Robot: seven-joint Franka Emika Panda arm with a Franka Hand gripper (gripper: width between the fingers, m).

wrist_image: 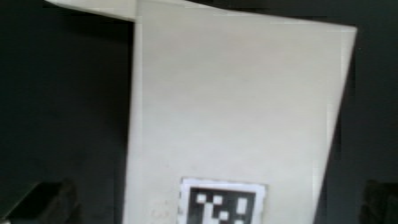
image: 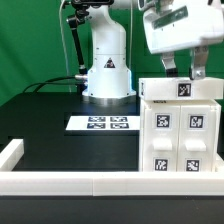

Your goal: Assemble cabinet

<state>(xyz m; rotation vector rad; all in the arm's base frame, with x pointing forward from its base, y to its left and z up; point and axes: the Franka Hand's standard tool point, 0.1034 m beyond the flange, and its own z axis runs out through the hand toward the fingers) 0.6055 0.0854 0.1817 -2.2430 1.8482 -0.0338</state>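
The cabinet (image: 180,130) is a tall white box with black-and-white tags on its front and top, standing at the exterior view's right on the black table. My gripper (image: 185,72) hovers just above its top panel, one finger toward each side. In the wrist view the cabinet's white top panel (wrist_image: 231,110) with a tag fills the middle. The dark fingertips (wrist_image: 43,203) stand wide apart on either side of the panel, with a gap showing at each side. The gripper (wrist_image: 210,208) is open and holds nothing.
The marker board (image: 103,123) lies flat on the table in front of the robot base (image: 107,72). A low white border rail (image: 60,181) runs along the front edge and up the exterior view's left side. A green wall is behind.
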